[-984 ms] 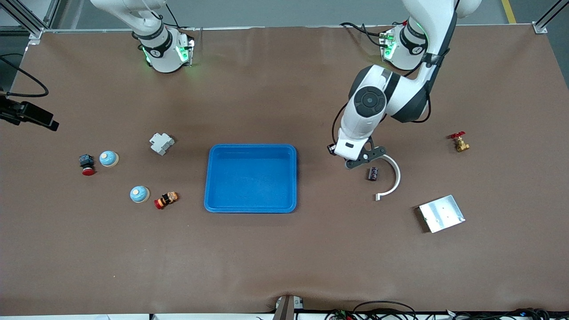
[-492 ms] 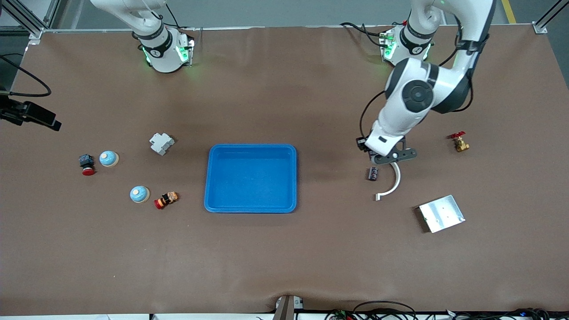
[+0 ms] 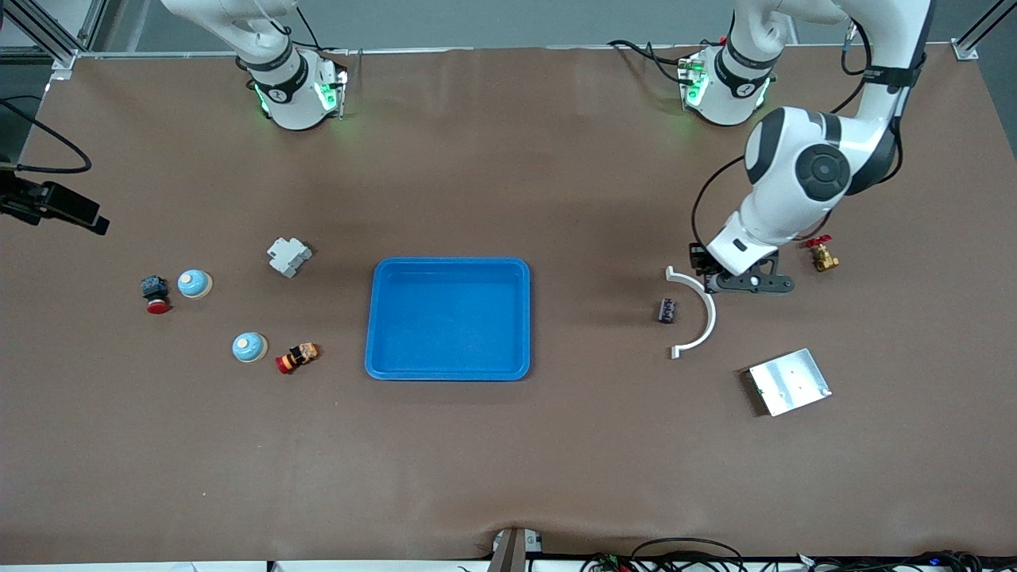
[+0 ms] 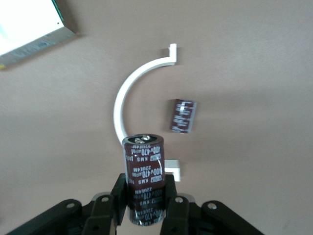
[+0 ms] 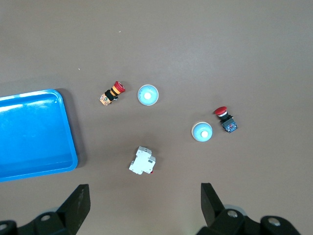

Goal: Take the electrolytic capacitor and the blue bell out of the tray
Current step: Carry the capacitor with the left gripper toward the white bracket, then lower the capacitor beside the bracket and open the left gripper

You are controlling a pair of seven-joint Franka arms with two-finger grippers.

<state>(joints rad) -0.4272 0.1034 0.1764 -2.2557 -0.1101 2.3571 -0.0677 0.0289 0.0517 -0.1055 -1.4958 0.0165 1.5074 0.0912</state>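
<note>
Toward the left arm's end of the table, a second capacitor [image 3: 667,311] lies on its side just beside the white curved bracket [image 3: 701,319]. Over the bracket's upper end, the left gripper [image 4: 145,205] is clamped on a capacitor [image 4: 144,177], long axis running out past its fingertips. Over the bells [image 5: 147,95], the right gripper [image 5: 145,203] waits, spread wide and empty.

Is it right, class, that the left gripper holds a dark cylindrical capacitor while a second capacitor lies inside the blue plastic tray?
Not quite. The left gripper does hold a dark cylindrical capacitor, but the second capacitor lies on the brown table beside the white curved bracket, not in the blue plastic tray. The front view shows this.
</note>
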